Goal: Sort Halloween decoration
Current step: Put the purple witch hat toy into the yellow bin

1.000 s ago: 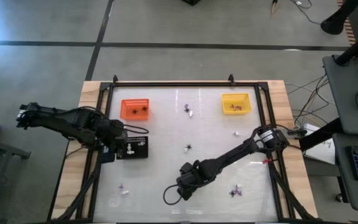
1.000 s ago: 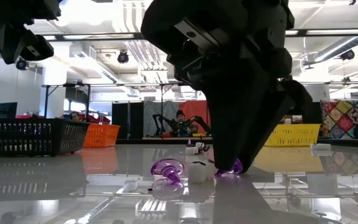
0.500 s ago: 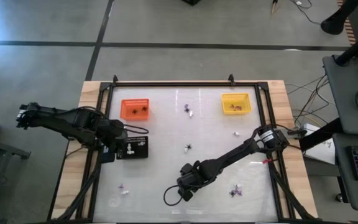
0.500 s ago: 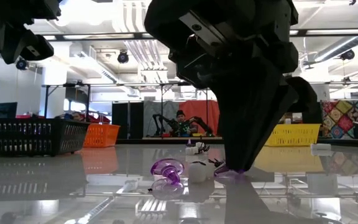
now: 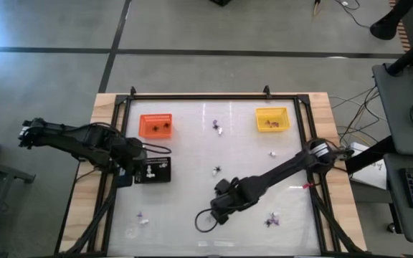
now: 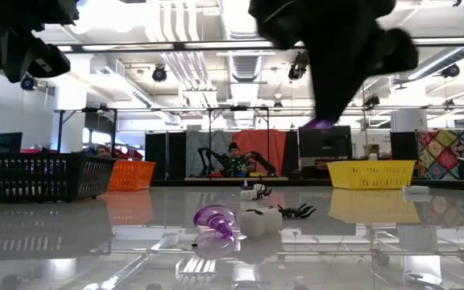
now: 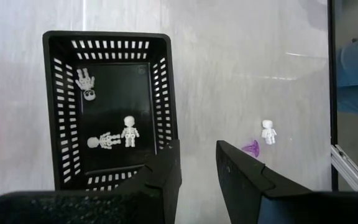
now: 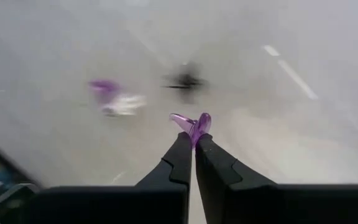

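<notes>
Right gripper (image 8: pixel 192 134) is hanging above the near middle of the bench (image 5: pixel 192 143), clear of the surface, jaws pressed together and pinching a purple trinket (image 8: pixel 193 123) at their tips. In the low view the same purple trinket (image 6: pixel 321 124) is showing at the tip of the dark arm, well above the bench top.

Left gripper (image 7: pixel 197 168) is hovering at the bench's left side, just beside the black tray (image 7: pixel 160 93), jaws standing a little apart with nothing between them. Three white skeleton figures (image 7: pixel 129 131) are lying inside the black tray.

On the bench beyond the left gripper, a small white figure (image 7: pixel 268 132) is lying just beside a purple piece (image 7: pixel 251 148).

Low view: a purple ring-like trinket (image 6: pixel 213 217), a white trinket (image 6: pixel 260 221) and a black spider (image 6: pixel 298 211) are lying close together on the glossy surface.

High view: the orange tray (image 5: pixel 156 125) is sitting at the far left and the yellow tray (image 5: pixel 272 119) at the far right, each holding a few small dark bits too small to tell. More trinkets are scattered about: near the far middle (image 5: pixel 217 127), at the centre (image 5: pixel 216 170), near left (image 5: pixel 143 218) and near right (image 5: pixel 272 219).

A person (image 6: pixel 234 157) is sitting in the room behind the bench.
</notes>
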